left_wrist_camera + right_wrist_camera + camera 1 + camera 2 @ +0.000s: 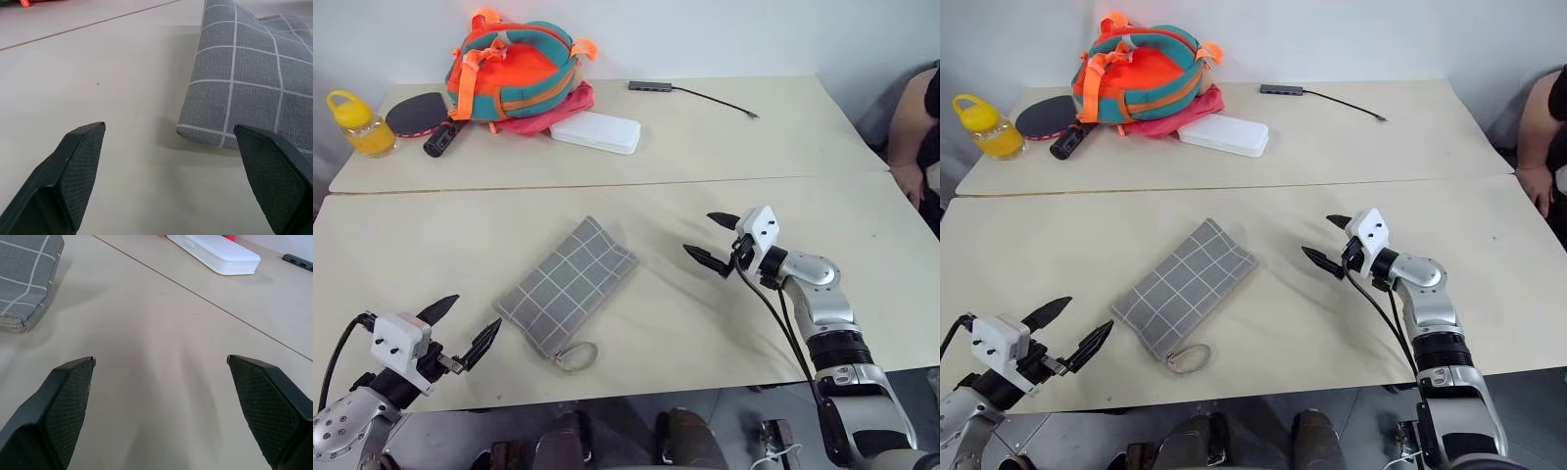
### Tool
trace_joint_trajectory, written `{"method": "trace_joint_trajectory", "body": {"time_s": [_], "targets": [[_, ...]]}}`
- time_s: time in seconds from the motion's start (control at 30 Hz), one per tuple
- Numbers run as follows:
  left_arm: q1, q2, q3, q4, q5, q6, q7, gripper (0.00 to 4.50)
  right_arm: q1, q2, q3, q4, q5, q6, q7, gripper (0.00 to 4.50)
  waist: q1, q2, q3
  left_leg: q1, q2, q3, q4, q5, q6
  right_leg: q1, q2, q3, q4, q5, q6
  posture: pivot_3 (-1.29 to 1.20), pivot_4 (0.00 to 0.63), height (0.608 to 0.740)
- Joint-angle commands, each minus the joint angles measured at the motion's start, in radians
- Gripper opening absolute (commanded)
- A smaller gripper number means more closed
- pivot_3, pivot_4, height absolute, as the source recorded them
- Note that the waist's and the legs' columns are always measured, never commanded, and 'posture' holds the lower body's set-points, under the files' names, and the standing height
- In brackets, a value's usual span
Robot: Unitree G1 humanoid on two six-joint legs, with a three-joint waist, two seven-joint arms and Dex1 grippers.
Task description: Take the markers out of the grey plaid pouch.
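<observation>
The grey plaid pouch (pixel 568 285) lies flat and slanted on the near table, its small loop (pixel 576 356) toward the front edge; it also shows in the left wrist view (pixel 254 83) and the right wrist view (pixel 24 279). The markers are hidden. My left gripper (pixel 468 327) hovers open just left of the pouch's near end, nothing between its fingers. To the right of the pouch, a short gap away, my right gripper (pixel 716 241) stands open and empty, pointing toward it.
On the far table sit an orange and teal backpack (pixel 514 70), a white rectangular case (pixel 597 131), a black-handled paddle (pixel 426 119), a yellow bottle (pixel 360 123) and a cabled hub (pixel 651 86). A person (pixel 915 127) sits at the right edge.
</observation>
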Motion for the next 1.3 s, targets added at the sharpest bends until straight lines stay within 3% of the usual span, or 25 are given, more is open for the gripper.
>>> {"method": "trace_joint_trajectory", "body": {"time_s": [0.03, 0.1, 0.33, 0.37, 0.47, 0.67, 0.8, 0.97, 1.3], "targets": [[0.003, 0.000, 0.006, -0.009, 0.048, -0.068, 0.013, 4.47, -0.008, 0.001, -0.011, -0.022, 0.006, -0.022, -0.003, 4.50, 0.000, 0.000, 0.000, 0.000, 0.000, 0.000, 0.000, 0.000, 0.000, 0.000, 0.000, 0.000, 0.000, 0.000, 0.000, 0.00, 0.150, 0.740], [0.001, 0.006, 0.000, -0.006, 0.107, -0.094, 0.038, 4.47, -0.011, 0.001, -0.010, -0.023, 0.006, -0.020, -0.003, 4.50, 0.000, 0.000, 0.000, 0.000, 0.000, 0.000, 0.000, 0.000, 0.000, 0.000, 0.000, 0.000, 0.000, 0.000, 0.000, 0.00, 0.150, 0.740], [0.022, -0.004, 0.002, -0.018, 0.038, -0.143, -0.044, 4.47, -0.029, 0.053, -0.001, -0.078, 0.040, 0.033, -0.012, 4.50, -0.002, 0.000, 0.000, 0.000, 0.000, 0.000, 0.000, 0.000, 0.000, 0.000, 0.000, 0.000, 0.000, 0.000, 0.000, 0.00, 0.150, 0.740], [0.022, -0.005, 0.002, -0.021, 0.029, -0.151, -0.053, 4.49, -0.029, 0.077, 0.007, -0.100, 0.053, 0.055, -0.015, 4.32, -0.004, 0.000, 0.000, 0.000, 0.001, 0.000, 0.000, 0.000, 0.000, 0.000, 0.000, 0.000, 0.000, 0.000, 0.000, 0.00, 0.150, 0.740], [0.024, -0.006, 0.009, -0.027, 0.026, -0.183, -0.064, 4.50, -0.034, 0.161, 0.047, -0.164, 0.053, 0.093, -0.046, 3.56, -0.004, 0.000, 0.000, 0.000, 0.001, 0.000, 0.000, 0.000, 0.000, -0.001, 0.001, 0.000, 0.000, 0.000, 0.000, 0.00, 0.150, 0.740], [0.057, 0.018, -0.014, -0.020, 0.117, -0.332, -0.106, 4.50, -0.040, 0.320, 0.141, -0.249, 0.028, 0.149, -0.109, 1.39, -0.002, 0.000, 0.000, -0.001, 0.001, 0.000, -0.001, 0.000, 0.000, -0.001, 0.001, 0.000, 0.000, 0.000, 0.000, 0.00, 0.150, 0.740], [0.087, 0.038, -0.042, -0.018, 0.193, -0.470, -0.140, 4.50, -0.031, 0.324, 0.248, -0.232, -0.084, 0.095, -0.102, 0.03, -0.001, 0.000, 0.000, -0.001, 0.001, 0.000, -0.001, 0.000, -0.001, -0.001, 0.000, 0.000, 0.000, 0.000, 0.000, 0.00, 0.150, 0.740], [0.085, 0.042, -0.073, 0.014, 0.292, -0.577, -0.109, 4.50, -0.038, 0.289, 0.336, -0.155, -0.219, 0.021, -0.129, 0.03, -0.002, 0.000, 0.000, -0.001, 0.001, 0.001, -0.001, -0.001, -0.001, -0.001, 0.000, 0.000, -0.001, 0.000, 0.000, 0.00, 0.150, 0.740], [0.043, 0.141, -0.157, 0.189, 0.499, -0.807, -0.069, 4.50, -0.060, 0.267, 0.300, -0.122, -0.238, 0.057, -0.184, 0.03, -0.005, 0.000, 0.000, 0.000, 0.002, 0.002, -0.002, -0.001, -0.001, -0.002, 0.001, 0.000, 0.000, 0.000, -0.001, 0.00, 0.150, 0.740]]}}
